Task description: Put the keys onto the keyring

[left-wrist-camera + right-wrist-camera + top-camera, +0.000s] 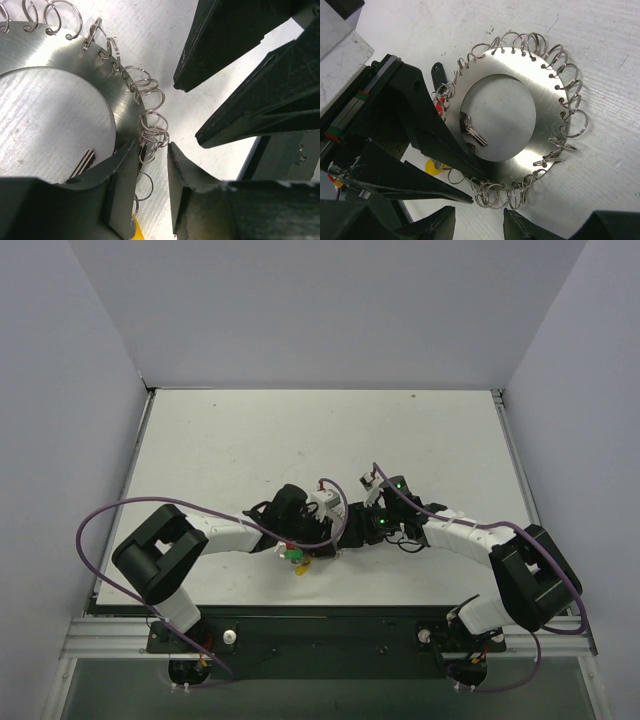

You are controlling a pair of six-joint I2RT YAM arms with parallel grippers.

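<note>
The keyring (546,125) is a flat silvery metal ring lying on the table, with many small wire loops around its rim; it also shows in the left wrist view (70,85). A silver key (472,131) lies inside its hole. Red (440,104), black (437,72) and yellow (434,167) key heads sit at its left edge, partly under the left fingers. My left gripper (152,150) has one finger over the band and one outside, narrowly apart with loops between. My right gripper (477,220) is open just short of the near loops.
In the top view both grippers (335,532) meet at the middle of the white table (230,450) and hide the ring. Green and yellow key heads (297,562) peek out beneath the left wrist. Grey walls enclose three sides.
</note>
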